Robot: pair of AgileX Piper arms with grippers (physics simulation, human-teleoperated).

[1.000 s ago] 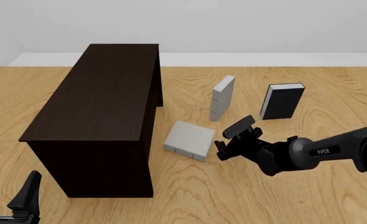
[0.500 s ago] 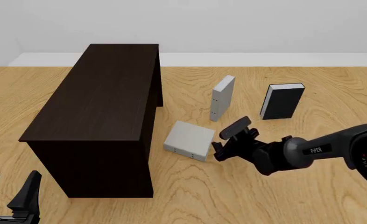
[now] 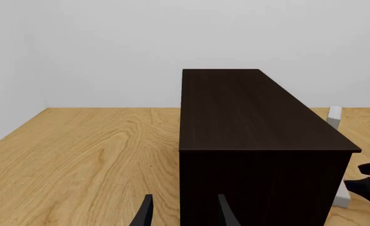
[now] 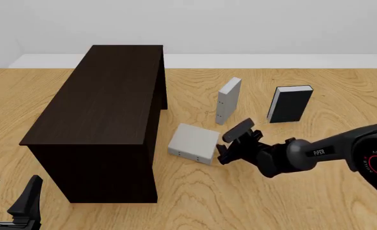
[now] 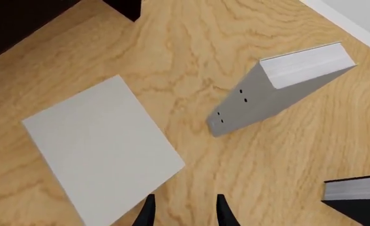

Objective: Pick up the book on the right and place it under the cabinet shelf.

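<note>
The book (image 4: 194, 143) is light grey and lies flat on the table just right of the cabinet shelf (image 4: 105, 100), its dotted spine facing the near side. My right gripper (image 4: 230, 143) is open right beside the book's right edge, with nothing between its fingers. In the right wrist view the book (image 5: 103, 146) lies just ahead of the gripper (image 5: 185, 214), its corner close to one fingertip. A dark corner of the cabinet (image 5: 21, 19) shows beyond it. My left gripper (image 4: 10, 194) is open and idle at the near left, facing the cabinet's end (image 3: 254, 113).
Another pale grey book (image 4: 229, 99) stands upright behind the right gripper, seen tilted in the right wrist view (image 5: 279, 89). A black-covered book (image 4: 289, 103) stands further right. The wooden table (image 4: 342, 201) ends at a white wall behind.
My right gripper has edged left, closer to the flat grey book's right edge. The book, the cabinet and the left gripper have not moved.
</note>
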